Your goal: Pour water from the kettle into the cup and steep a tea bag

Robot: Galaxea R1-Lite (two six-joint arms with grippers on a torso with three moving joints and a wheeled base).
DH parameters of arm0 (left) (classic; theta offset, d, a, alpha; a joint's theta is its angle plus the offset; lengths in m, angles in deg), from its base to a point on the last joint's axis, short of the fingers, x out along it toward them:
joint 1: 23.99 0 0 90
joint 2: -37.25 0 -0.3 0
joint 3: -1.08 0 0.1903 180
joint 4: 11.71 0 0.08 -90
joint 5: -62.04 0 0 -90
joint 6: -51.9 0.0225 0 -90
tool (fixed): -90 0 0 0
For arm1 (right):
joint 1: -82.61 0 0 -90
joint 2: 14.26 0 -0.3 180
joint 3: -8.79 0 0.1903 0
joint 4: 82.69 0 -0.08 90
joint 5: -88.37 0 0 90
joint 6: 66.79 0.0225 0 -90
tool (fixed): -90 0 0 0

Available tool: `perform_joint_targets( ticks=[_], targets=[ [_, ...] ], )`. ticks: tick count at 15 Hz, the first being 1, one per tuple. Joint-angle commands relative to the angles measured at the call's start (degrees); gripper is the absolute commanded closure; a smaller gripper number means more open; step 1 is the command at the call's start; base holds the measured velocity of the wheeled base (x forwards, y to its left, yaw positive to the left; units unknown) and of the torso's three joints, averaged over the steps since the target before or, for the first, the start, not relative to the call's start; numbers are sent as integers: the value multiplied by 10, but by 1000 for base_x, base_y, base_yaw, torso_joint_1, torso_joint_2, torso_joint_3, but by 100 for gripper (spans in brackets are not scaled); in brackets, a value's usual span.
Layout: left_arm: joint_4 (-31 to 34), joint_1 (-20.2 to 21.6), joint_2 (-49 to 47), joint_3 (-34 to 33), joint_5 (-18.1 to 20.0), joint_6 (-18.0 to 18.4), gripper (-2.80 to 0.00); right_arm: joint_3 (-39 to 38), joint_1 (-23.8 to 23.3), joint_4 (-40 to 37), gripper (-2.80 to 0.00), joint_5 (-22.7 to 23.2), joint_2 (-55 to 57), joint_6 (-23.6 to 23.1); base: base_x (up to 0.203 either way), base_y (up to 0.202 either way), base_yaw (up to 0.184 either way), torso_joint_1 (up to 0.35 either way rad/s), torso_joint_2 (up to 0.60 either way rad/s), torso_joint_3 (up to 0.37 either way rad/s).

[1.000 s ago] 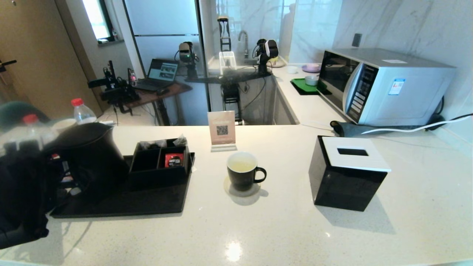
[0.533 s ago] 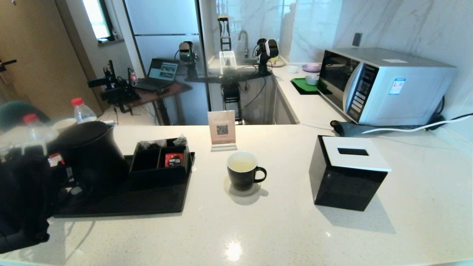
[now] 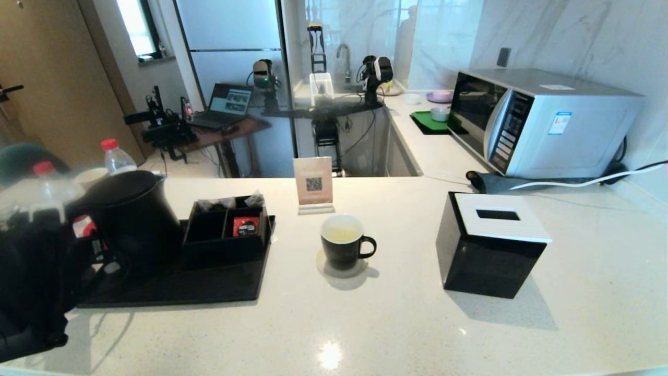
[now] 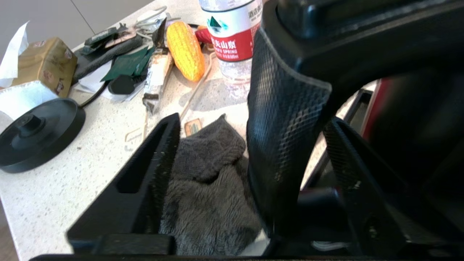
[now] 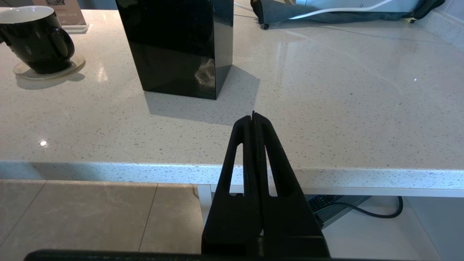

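I've got the left gripper (image 4: 250,145) at the kettle (image 3: 130,219), fingers spread wide either side of its handle (image 4: 286,119), not squeezing; the kettle stands on the black tray (image 3: 209,287) at nine o'clock of the cup (image 3: 342,248). Right gripper (image 5: 253,117) is held level, higher than the counter, at its front edge (image 5: 145,170), fingers pressed together

kettle (image 3: 133,219): 1 | cup (image 3: 342,248): 1, on 1 coaster (image 3: 326,269) | black tray (image 3: 209,284): 1 | compartment organizer (image 3: 224,232): 1, red packet (image 3: 245,225) inside: 1 | water bottles, red caps: 2 (image 3: 116,156) (image 3: 44,185) | tissue box (image 3: 490,245): 1 | QR sign (image 3: 313,183): 1 | microwave (image 3: 543,122): 1 | corn cob (image 4: 185,49): 1 | kettle base (image 4: 36,132): 1 | grey cloth (image 4: 206,181): 1
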Motion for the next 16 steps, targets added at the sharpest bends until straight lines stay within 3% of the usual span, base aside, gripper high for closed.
perform_joint_targets(
  ticks=[1,15,16],
  targets=[
    [-28,-4,12,-15,-1,1,-280,0,0,0,0,0,1,0,0,0,0,0,0,0],
    [-28,-13,135,-148,-2,2,-280,0,0,0,0,0,1,0,0,0,0,0,0,0],
    [-28,-14,145,-160,-2,2,0,0,0,0,0,0,1,0,0,0,0,0,0,0]
  ],
)
